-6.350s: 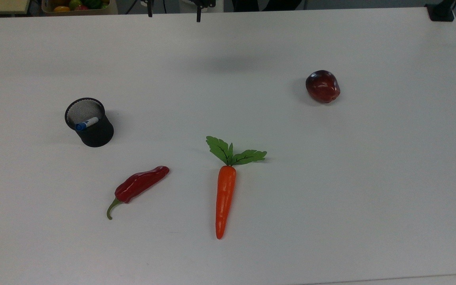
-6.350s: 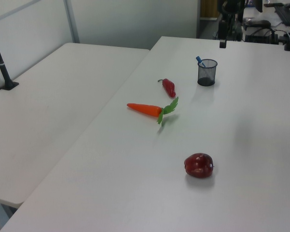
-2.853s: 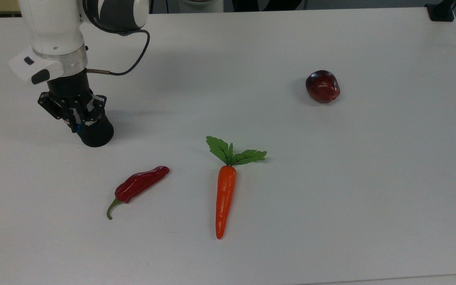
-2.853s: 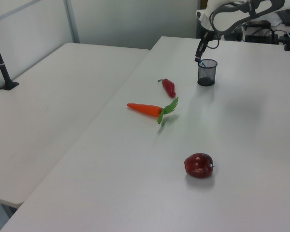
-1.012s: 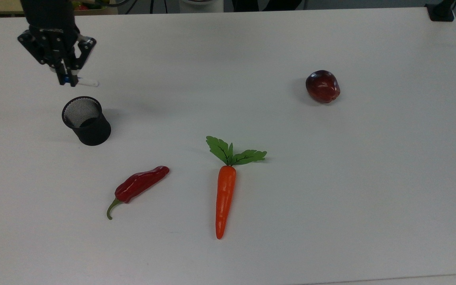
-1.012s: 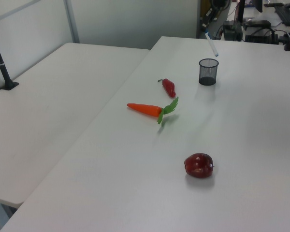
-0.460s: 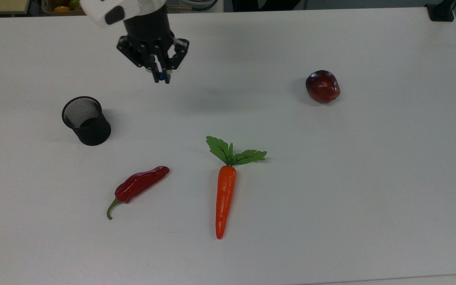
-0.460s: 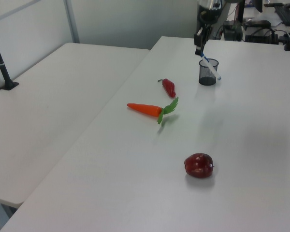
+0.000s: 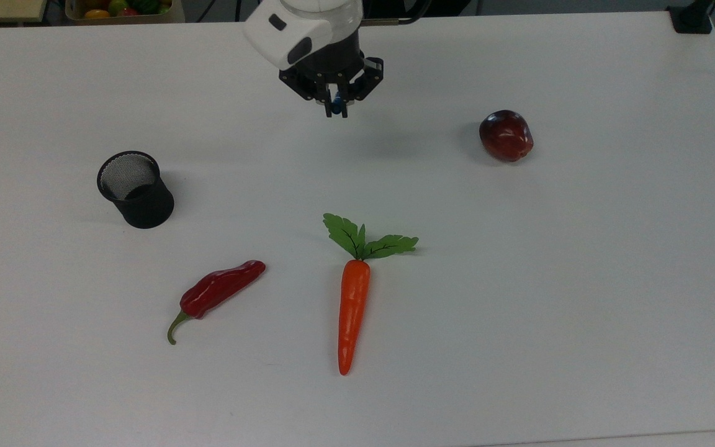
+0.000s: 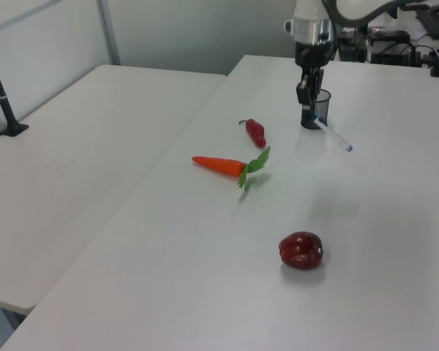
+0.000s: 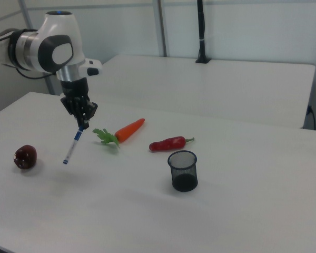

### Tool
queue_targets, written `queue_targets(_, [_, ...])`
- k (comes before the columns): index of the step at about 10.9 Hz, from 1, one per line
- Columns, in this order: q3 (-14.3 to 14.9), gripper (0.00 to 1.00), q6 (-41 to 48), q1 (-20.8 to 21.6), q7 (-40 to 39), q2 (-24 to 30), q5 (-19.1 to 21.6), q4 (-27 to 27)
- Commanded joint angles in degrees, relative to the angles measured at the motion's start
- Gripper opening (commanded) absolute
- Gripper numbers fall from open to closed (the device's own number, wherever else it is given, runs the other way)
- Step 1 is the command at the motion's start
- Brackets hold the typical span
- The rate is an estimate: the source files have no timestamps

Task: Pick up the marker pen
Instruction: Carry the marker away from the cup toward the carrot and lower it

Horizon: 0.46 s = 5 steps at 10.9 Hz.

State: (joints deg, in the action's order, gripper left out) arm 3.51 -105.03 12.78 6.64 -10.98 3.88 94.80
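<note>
My gripper is shut on the blue-capped end of the marker pen and holds it in the air above the white table. The slim white pen hangs slanted below the fingers, clear of the table. In the top view just its blue cap peeks between the fingers. The black mesh cup stands without the pen, well off to the top view's left of the gripper.
An orange carrot with green leaves lies mid-table, a red chili pepper to the top view's left of it. A dark red apple sits at the top view's right. A box of fruit stands beyond the table's far edge.
The pen has been lifted out of the mesh cup. Over the last second the gripper carried it to the top view's right, away from the cup and towards the apple.
</note>
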Motion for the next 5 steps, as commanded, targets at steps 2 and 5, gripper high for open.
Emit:
queue_targets(2, [0.7, 0.17, -2.4, 2.3, 1.5, -5.2, -2.0, 2.1])
queue_targets(5, [0.7, 0.18, -7.1, 3.0, 1.5, -10.4, -4.1, 2.1])
